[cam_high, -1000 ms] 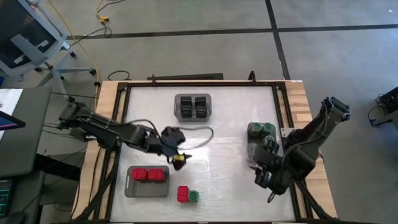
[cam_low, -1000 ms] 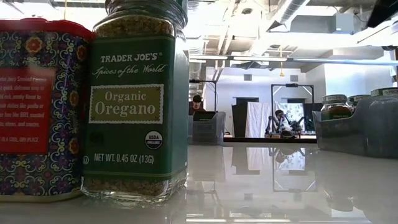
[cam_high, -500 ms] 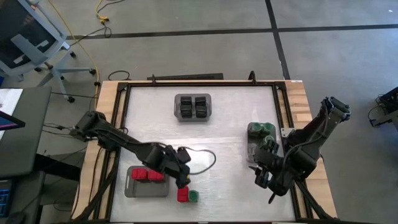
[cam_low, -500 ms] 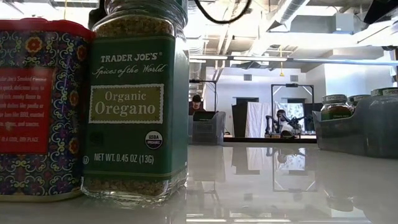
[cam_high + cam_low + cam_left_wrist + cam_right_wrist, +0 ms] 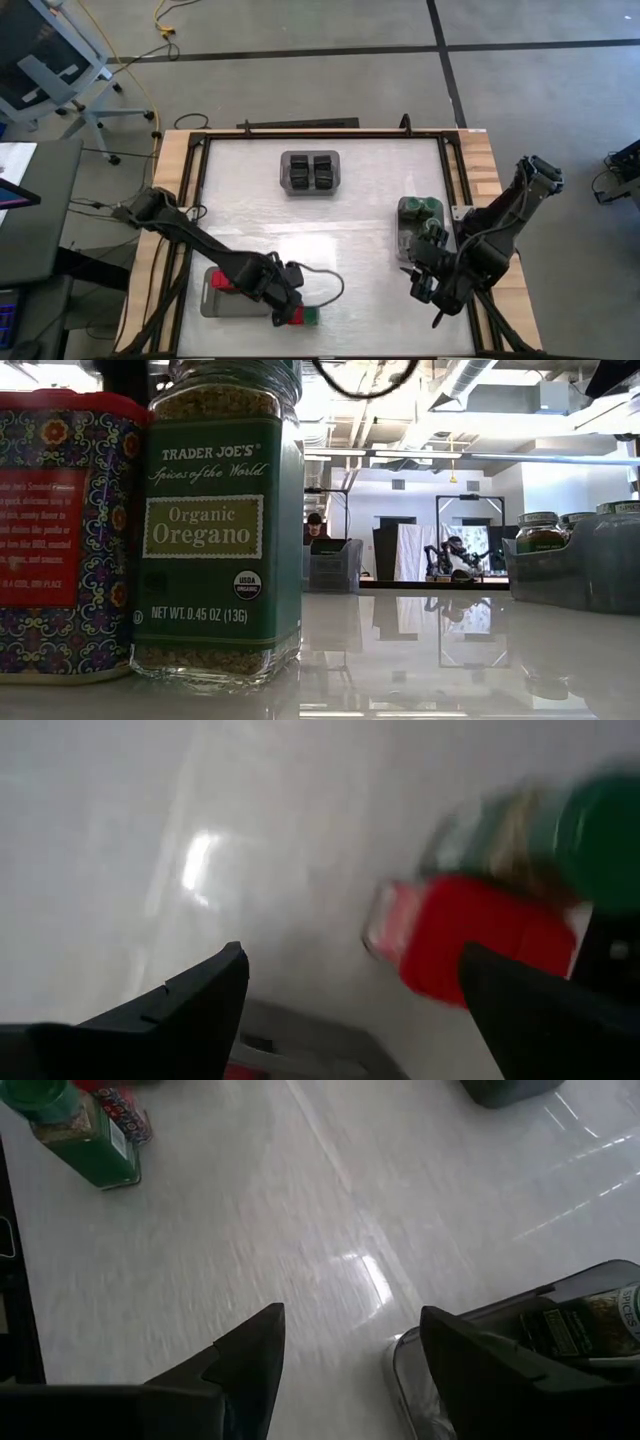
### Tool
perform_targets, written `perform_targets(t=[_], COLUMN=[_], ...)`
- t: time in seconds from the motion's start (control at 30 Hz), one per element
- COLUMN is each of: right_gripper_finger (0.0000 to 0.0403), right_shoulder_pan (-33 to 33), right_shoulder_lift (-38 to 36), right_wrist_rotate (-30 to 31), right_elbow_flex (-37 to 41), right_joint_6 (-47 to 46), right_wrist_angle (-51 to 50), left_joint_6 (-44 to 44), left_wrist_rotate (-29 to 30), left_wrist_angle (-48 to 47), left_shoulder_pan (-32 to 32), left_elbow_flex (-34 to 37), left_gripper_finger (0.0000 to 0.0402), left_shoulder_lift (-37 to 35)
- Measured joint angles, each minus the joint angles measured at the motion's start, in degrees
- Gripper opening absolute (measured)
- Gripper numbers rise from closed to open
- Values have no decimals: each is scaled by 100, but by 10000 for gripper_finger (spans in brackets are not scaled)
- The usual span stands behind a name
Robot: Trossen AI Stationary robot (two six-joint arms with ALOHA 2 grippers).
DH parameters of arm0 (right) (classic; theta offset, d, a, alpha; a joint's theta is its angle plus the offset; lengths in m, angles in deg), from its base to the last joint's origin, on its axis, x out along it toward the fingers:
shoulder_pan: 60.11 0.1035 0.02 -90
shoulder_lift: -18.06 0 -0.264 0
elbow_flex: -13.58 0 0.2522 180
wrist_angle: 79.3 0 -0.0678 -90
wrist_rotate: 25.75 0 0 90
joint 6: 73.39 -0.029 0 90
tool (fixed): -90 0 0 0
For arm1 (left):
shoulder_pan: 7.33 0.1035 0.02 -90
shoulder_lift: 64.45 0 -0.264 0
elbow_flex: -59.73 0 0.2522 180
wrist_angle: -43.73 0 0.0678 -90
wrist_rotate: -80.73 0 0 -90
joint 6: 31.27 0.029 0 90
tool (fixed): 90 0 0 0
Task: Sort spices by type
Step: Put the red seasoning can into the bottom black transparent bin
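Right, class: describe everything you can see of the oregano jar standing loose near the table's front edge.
The oregano jar is clear glass with a green lid and a green label reading "Trader Joe's Spices of the World Organic Oregano". Dried flakes show above and below the label. It stands upright on the white table, close against the red tin beside it, outside every tray. The left claw, open, hovers over the pair.

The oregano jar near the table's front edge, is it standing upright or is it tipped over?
Upright. The oregano jar stands on its base in the low view, label level, beside the red tin.
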Motion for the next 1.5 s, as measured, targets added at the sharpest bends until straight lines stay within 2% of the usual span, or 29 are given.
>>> perform_targets(t=[0.07, 0.27, 0.67, 1.33, 1.5], right_gripper_finger=[260, 260, 260, 260, 260], right_shoulder_pan=[0, 0, 0, 0, 0], right_shoulder_lift=[0, 0, 0, 0, 0], right_wrist_rotate=[0, -8, -15, -31, -33], right_elbow_flex=[0, 0, 0, 0, 0], right_joint_6=[-1, 2, 15, 47, 50], right_wrist_angle=[-2, -6, -16, -11, -8], left_joint_6=[49, 66, 315, 1120, 1170], left_wrist_rotate=[-219, -172, -191, 648, 1120], left_wrist_angle=[18, 289, 228, -384, -703], left_shoulder_pan=[-40, -113, -115, 302, 536], left_elbow_flex=[2, 3, -11, -9, 10], left_gripper_finger=[345, 345, 345, 345, 345], left_shoulder_lift=[139, 138, 280, 220, 96])
